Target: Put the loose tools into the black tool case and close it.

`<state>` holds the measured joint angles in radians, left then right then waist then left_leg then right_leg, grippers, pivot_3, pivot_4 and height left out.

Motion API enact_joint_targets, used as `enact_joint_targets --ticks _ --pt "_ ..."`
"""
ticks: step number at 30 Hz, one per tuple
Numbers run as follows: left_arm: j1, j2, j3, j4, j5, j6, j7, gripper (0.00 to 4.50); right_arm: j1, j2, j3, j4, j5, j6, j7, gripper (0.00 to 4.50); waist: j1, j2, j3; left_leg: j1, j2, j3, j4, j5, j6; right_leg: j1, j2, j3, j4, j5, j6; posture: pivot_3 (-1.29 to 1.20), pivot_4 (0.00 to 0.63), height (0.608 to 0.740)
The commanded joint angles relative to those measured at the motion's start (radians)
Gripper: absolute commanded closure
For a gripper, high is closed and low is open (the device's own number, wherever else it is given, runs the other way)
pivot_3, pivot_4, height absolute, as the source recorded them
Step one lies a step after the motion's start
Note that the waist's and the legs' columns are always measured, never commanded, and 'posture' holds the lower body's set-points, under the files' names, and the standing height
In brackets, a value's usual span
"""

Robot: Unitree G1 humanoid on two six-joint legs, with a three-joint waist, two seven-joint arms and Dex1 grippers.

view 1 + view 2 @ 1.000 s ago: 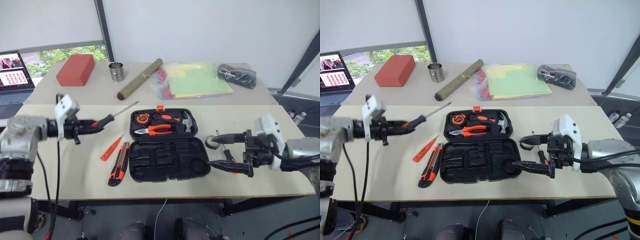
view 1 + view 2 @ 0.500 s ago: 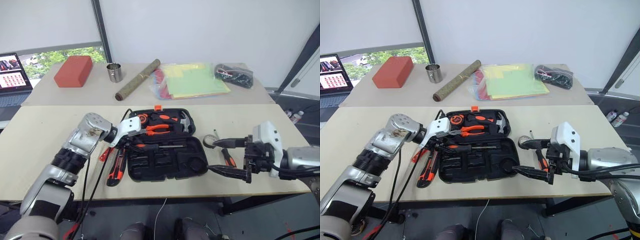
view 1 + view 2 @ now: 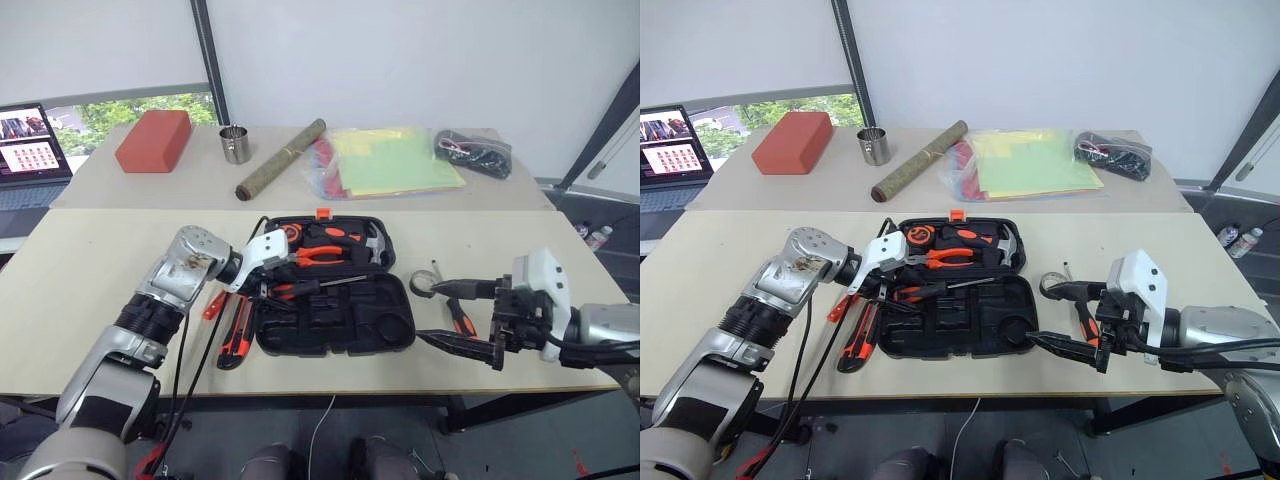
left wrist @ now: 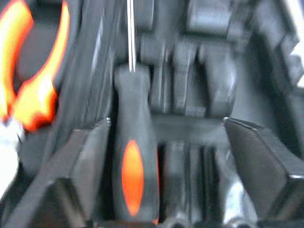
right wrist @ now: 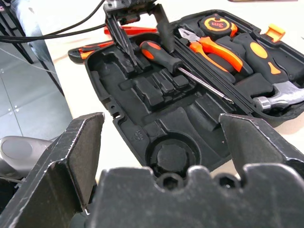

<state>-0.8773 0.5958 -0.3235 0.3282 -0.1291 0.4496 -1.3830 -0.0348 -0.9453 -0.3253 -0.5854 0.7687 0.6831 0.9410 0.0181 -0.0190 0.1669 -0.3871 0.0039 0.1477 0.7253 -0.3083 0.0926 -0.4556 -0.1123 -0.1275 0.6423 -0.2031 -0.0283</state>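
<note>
left jaws [image 4: 156,142] parted around screwdriver [image 3: 318,285], long axis left-right across case [image 3: 335,325] far edge | right jaws [image 3: 462,313] wide, empty, right of case | knife [image 3: 237,333], tester [image 3: 212,306] left on desk, nearer left arm

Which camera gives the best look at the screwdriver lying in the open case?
The right wrist view: the whole screwdriver, handle and shaft, lies across the black tool case. The left wrist view shows its handle and part of its shaft up close, between the open left gripper fingers; the eye views show it small.
</note>
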Motion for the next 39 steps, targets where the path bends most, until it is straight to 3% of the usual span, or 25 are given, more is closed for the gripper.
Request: enact_joint_targets --ticks 1,8,16,22,28,39 --pt "-0.03 -0.002 0.024 -0.03 -0.017 -0.017 -0.012 1.83 0.011 -0.001 -0.038 -0.038 0.018 -0.004 -0.01 0.0 -0.001 0.0 0.0 0.0 0.0 0.0 0.0 0.0 0.0 0.0 0.0 0.0 0.0 0.0 0.0 0.0 0.15 0.736" --pt "-0.04 -0.059 -0.044 0.08 0.065 -0.113 0.019 4.45 -0.008 -0.003 -0.027 -0.029 0.021 -0.003 -0.02 0.0 -0.001 0.0 0.0 0.0 0.0 0.0 0.001 0.0 0.0 0.0 0.001 0.0 0.001 0.0 0.0 0.0 0.15 0.736" --pt "-0.053 -0.143 -0.132 0.26 0.225 -0.322 0.119 4.45 -0.004 0.007 -0.017 -0.044 0.03 0.005 -0.042 0.0 0.019 0.0 -0.001 0.002 -0.001 -0.001 0.003 -0.001 0.003 0.005 -0.001 0.0 0.0 0.002 0.002 0.0 0.15 0.736" --pt "-0.065 -0.137 -0.062 0.212 0.134 -0.265 0.022 4.45 0.027 0.012 -0.033 -0.066 0.04 0.008 -0.061 0.0 0.02 0.0 -0.001 0.005 0.0 -0.002 0.003 -0.003 0.006 0.009 -0.002 0.0 -0.002 0.001 0.007 0.0 0.15 0.736" --pt "-0.126 -0.119 0.024 0.182 0.04 -0.151 -0.048 4.45 0.036 0.012 -0.032 -0.068 0.047 0.003 -0.076 0.0 0.017 0.0 -0.001 -0.003 0.0 -0.001 0.005 -0.003 0.006 0.0 0.0 0.0 -0.001 0.005 0.0 0.0 0.15 0.736" --pt "-0.082 -0.174 -0.086 0.276 0.184 -0.333 0.029 4.45 0.025 0.021 -0.015 -0.064 0.046 0.0 -0.09 0.0 0.018 0.0 -0.001 -0.003 -0.003 -0.002 0.005 -0.003 0.006 0.001 0.0 0.0 -0.002 0.004 0.004 0.0 0.15 0.736"
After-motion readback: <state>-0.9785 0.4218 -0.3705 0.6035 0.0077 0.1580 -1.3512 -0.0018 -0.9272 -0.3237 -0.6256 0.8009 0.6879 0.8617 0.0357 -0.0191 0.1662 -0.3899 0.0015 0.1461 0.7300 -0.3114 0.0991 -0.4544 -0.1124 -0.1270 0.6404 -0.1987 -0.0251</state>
